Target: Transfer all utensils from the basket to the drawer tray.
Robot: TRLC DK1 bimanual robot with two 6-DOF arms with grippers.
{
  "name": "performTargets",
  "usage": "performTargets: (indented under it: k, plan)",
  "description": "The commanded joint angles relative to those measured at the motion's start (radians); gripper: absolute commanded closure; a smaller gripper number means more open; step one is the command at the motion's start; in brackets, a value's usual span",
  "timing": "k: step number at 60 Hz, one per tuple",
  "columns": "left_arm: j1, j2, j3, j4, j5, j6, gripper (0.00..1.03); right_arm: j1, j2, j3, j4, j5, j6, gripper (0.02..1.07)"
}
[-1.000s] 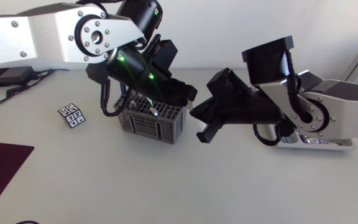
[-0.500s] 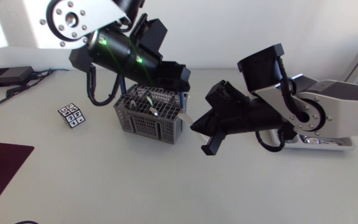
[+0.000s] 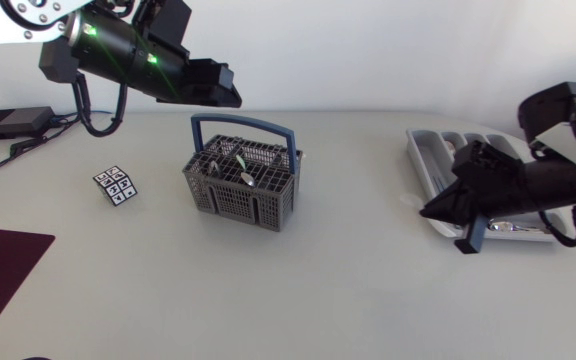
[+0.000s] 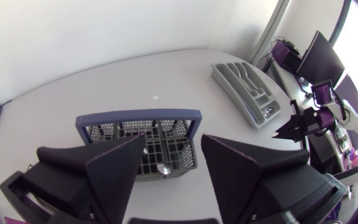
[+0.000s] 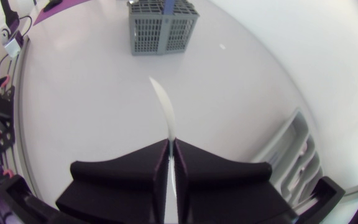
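This looks like a robotics lab bench. A left arm (image 3: 118,58) and a right arm (image 3: 528,185) hang over a plain white table (image 3: 268,300). A patterned marker cube (image 3: 115,185) and a cabled black box (image 3: 8,122) sit on it.

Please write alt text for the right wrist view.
The right gripper is shut on a pale utensil pointing ahead over the table. The grey basket stands far ahead; the drawer tray lies beside the gripper.

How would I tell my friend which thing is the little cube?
Find the grey basket with the blue handle in the middle of the table. Left of it, standing alone, sits the small cube. Only it wears a black-and-white square pattern.
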Motion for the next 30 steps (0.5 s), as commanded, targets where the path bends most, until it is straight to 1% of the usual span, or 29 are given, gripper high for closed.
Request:
performTargets:
  k: [1,5,12,15,20,22,23,30]
  plan:
    - [0.031,-0.026,-0.032,-0.003,-0.009,0.042,0.39,-0.115,0.033,0.026,-0.054,-0.017,-0.198,1.01]
    - [0.055,-0.027,-0.052,0.001,-0.022,0.065,0.39,-0.223,0.083,0.063,-0.08,-0.021,-0.305,1.01]
    - [0.095,-0.029,-0.085,0.018,-0.042,0.1,0.39,-0.353,0.18,0.132,-0.091,-0.02,-0.425,1.01]
    - [0.128,-0.027,-0.108,0.052,-0.043,0.105,0.39,-0.391,0.221,0.152,-0.082,-0.008,-0.469,1.01]
    - [0.172,-0.015,-0.137,0.08,-0.043,0.122,0.39,-0.448,0.295,0.193,-0.05,0.011,-0.524,1.01]
    - [0.183,-0.012,-0.143,0.086,-0.043,0.125,0.39,-0.463,0.324,0.204,-0.025,0.032,-0.541,1.01]
    - [0.2,-0.008,-0.154,0.098,-0.043,0.125,0.39,-0.467,0.336,0.207,-0.011,0.043,-0.546,1.01]
    - [0.25,0.009,-0.18,0.121,-0.043,0.134,0.39,-0.494,0.402,0.227,0.059,0.08,-0.589,1.01]
